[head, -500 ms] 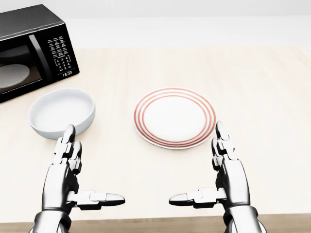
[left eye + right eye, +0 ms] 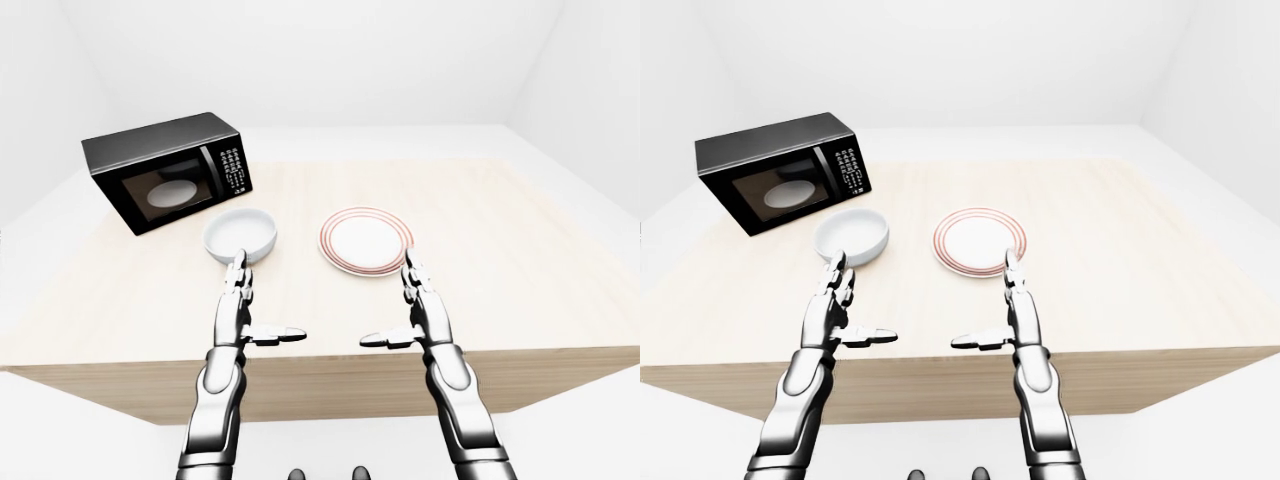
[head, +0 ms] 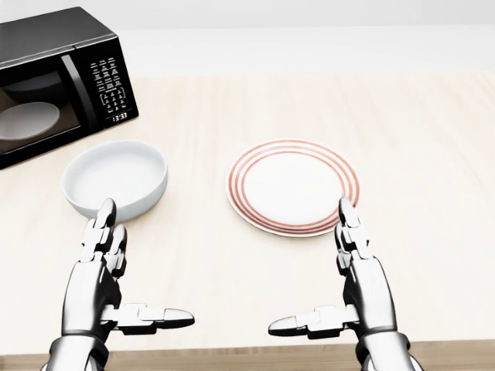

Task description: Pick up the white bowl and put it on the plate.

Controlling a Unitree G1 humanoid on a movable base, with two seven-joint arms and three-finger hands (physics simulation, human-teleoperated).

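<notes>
Both your hands are open and empty; the white bowl (image 3: 115,178) sits just above your left hand (image 3: 104,282), the plate (image 3: 293,185) to its right.

white bowl (image 2: 240,236) empty, left of plate (image 2: 366,241) | microwave (image 2: 168,172) upper left | both hands open

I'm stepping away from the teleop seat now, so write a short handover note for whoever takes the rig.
Left robot hand: open, empty, just below the white bowl in the head view.
Right robot hand: open, empty, below the plate.
Bowl sits on the table, left of the plate, beside the microwave.
Done: nothing lifted.
Left: grasp bowl, set it on plate.
</notes>
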